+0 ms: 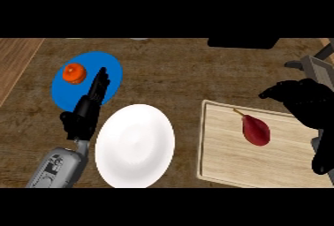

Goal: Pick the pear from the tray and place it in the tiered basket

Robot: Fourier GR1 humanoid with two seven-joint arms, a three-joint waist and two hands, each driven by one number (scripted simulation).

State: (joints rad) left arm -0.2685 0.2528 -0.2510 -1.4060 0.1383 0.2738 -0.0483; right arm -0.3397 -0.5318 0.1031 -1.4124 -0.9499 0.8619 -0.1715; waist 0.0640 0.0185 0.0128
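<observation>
From the head view I see a dark red pear [256,130] lying on its side on a pale wooden tray [222,167] at the right of the brown wood-grain counter [169,75], its thin stem pointing toward the tray's upper left corner. Nothing touches the pear.

My right hand [301,98] shows as a black mass over the tray's upper right corner, just beside the pear but apart from it. I cannot tell from here whether its fingers are spread or curled; it has hold of nothing that I can see.

My left hand [88,106] reaches up from the lower left on its grey forearm [57,167], fingers straight and together, their tips lying over a round blue plate [104,64]. It holds nothing. On that blue plate, just left of the fingertips, sits a small orange fruit [74,73], apart from the hand.

A white plate [135,145] lies between the left forearm and the tray, below and to the right of the blue one. A dark object [243,42] sits at the counter's far edge, too cut off to identify.
</observation>
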